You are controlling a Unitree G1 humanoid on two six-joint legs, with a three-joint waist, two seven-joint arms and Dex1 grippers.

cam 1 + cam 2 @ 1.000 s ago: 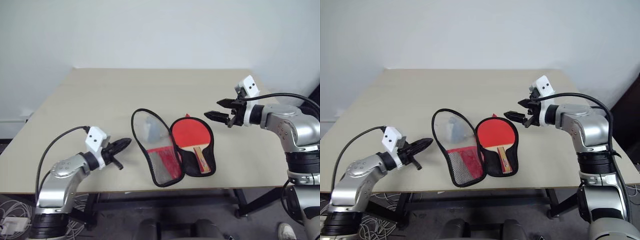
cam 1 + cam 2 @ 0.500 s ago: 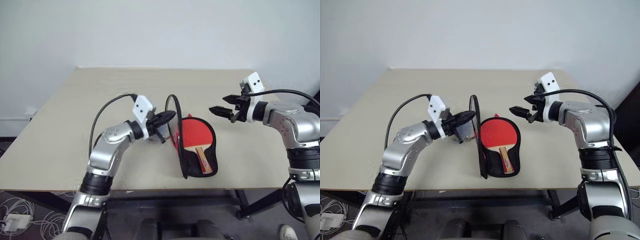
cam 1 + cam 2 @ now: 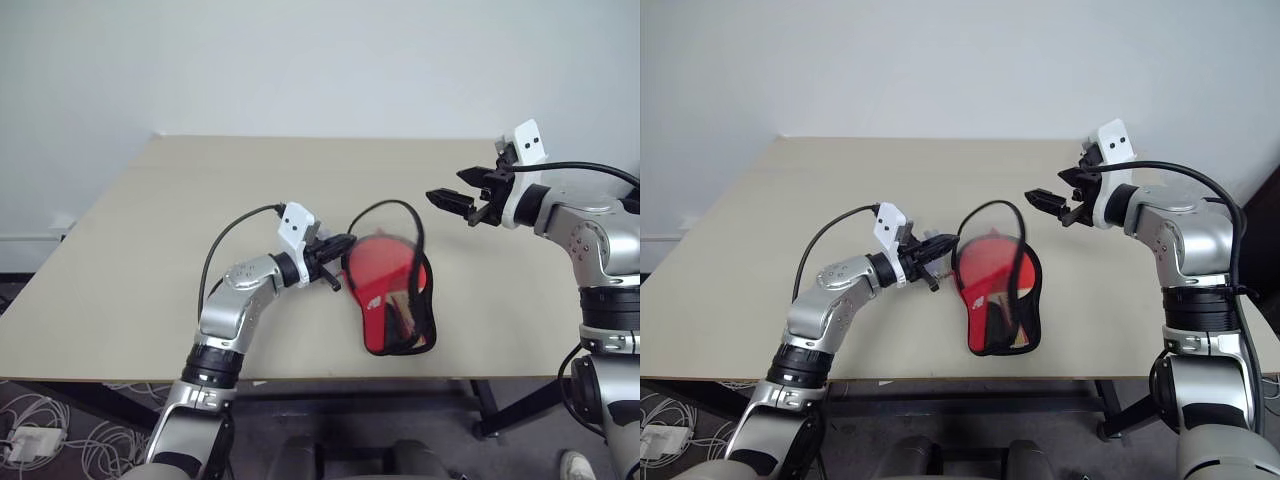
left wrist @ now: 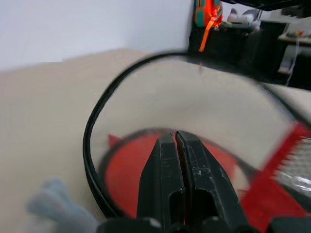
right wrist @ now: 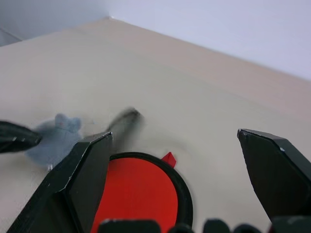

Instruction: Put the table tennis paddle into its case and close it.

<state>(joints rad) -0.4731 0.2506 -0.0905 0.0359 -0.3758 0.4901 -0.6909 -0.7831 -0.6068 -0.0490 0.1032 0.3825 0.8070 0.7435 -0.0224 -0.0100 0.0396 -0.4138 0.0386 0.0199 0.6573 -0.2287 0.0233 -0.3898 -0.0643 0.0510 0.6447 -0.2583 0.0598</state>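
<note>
My left gripper (image 3: 343, 243) has its two black fingers (image 4: 167, 170) pressed together with nothing between them, and it points level across the table (image 3: 150, 250) toward my right. Its tips sit against the raised flap of the case (image 3: 400, 300), at the black-edged rim that arcs up and over them; I cannot tell whether they actually touch the fabric or stand a hair short of it. The flap stands half folded over, tilted above the lower half of the case, which lies flat on the table just past my fingertips. Inside that lower half, directly ahead of the left gripper and beneath the leaning flap, rests the table tennis paddle (image 4: 131, 170), its round red face showing under the rim. Beside my left gripper, on the side away from me, a small grey-blue lump (image 4: 53, 204) lies on the table.

My right gripper (image 3: 458, 200) hangs in the air beyond the case, well apart from it and higher than the left one, its fingers (image 5: 77, 179) spread wide and holding nothing. It looks down at the rounded end of the case and the red paddle face below.
</note>
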